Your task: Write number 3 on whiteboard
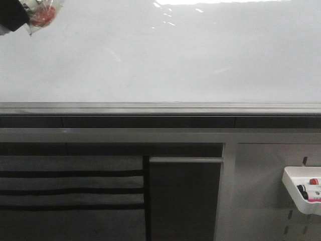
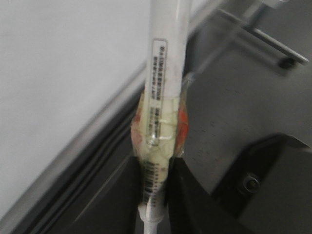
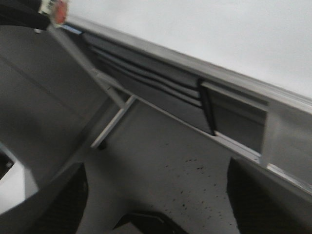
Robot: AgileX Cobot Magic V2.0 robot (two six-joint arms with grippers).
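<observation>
Black fingers fill the foreground of the left wrist view, pinched tight on a white marker wrapped in yellowish tape with a dab of red. That's the left gripper, closed on the pen, and the barrel runs from the fingers back up toward the camera, narrow end down past the fingertips.

Over on the front view, the whiteboard takes up the whole upper half, glossy, glare along the top, and blank: no stroke of a 3 anywhere on it. The left gripper peeks in at the top left corner with that taped red patch showing. I can't make out the tip from here, so whether it's touching the surface or just off it, I can't tell.

The right fingers stand wide apart in their own view, holding nothing, looking at the board from well off. So the left arm is clearly the nearer one, and it's the one with the pen.

My read: the digit isn't started. The board lies off to the side of the marker, not along the barrel's own line, so the next move looks like a turn of the tip toward the board, then the upper curve of the 3. Down at the lower right, a white tray on the grey panel holds spare markers, out of play.
</observation>
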